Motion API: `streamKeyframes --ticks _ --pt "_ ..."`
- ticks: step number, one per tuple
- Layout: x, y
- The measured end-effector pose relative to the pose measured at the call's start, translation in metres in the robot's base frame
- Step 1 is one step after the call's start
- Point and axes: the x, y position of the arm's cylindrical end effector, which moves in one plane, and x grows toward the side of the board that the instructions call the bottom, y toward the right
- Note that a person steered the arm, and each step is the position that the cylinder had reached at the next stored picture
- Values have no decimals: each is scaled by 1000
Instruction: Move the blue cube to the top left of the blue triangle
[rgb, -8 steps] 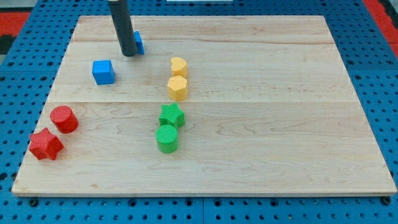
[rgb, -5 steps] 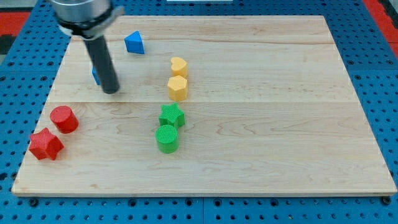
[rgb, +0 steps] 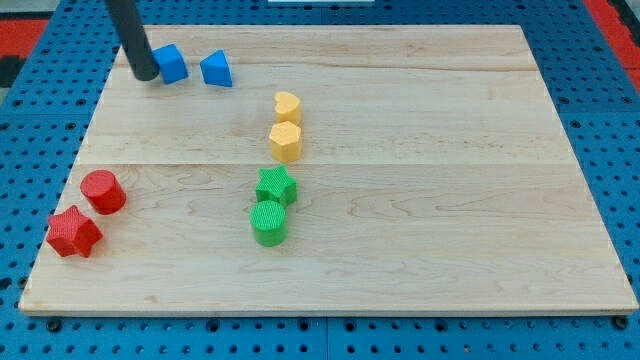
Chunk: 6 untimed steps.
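Where the blue cube sits now, near the surface's top left corner, you have it just left of the blue triangle, with a small gap between them, roughly level with it. My tip is touching or all but touching the cube's left side; the dark rod rises from there out of the view's top. No pincer on this arm, only the rod, so nothing is gripped or clenched.

No brand, label or writing readable anywhere.

Cube: solid blue, flat faces, sharp edges. Triangle: same blue, a wedge shape with its point toward the view's top.

Further out, right of centre-left: a yellow heart with a yellow hexagon-like block just below it, touching or nearly so. Below those, a green star and a green cylinder, close together, the cylinder's top finely ribbed.

At the view's lower left: a red cylinder and a red star just below and left of it, the star's top ribbed too.

Surface: pale wooden board, visible grain, long planks joined along horizontal seams. It rests on a blue pegboard with rows of round holes; red shows at the view's top corners.
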Motion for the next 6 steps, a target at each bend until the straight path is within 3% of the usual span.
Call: streamKeyframes --ticks 4,6 --pt "-14 14" --pt "6 92"
